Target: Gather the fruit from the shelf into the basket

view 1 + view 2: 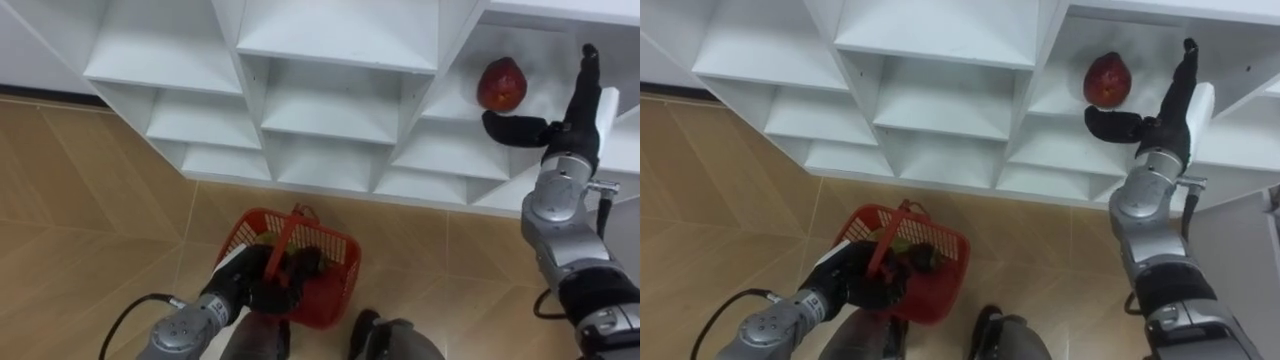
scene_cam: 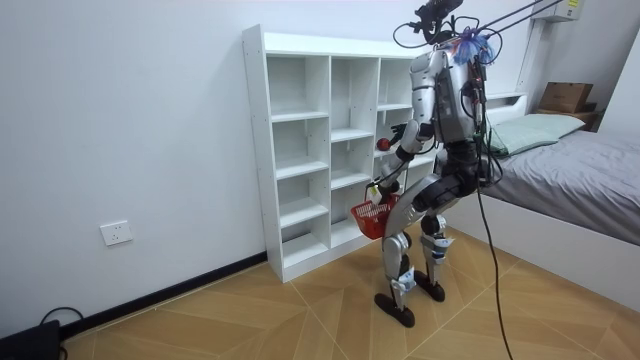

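Robot at a white shelf (image 1: 330,120): right hand (image 1: 567,122) beside 1 red fruit (image 1: 502,84), basket (image 1: 338,262) in the left hand (image 1: 262,282).
Eye views: the fruit lies in an upper compartment at the shelf's right. The right hand is spread, with its fingers straight beside the fruit and its thumb reaching out below it; whether it touches the fruit cannot be told. The left hand's fingers are curled round the red basket's handle, low before the shelf. What lies in the basket is hard to make out behind the hand and handle. Room view: the robot stands with knees bent, facing the shelf, with a bed (image 2: 580,170) behind it at the room view's right. There the fruit is a small red speck at the raised hand, and the fingers are too small to read.
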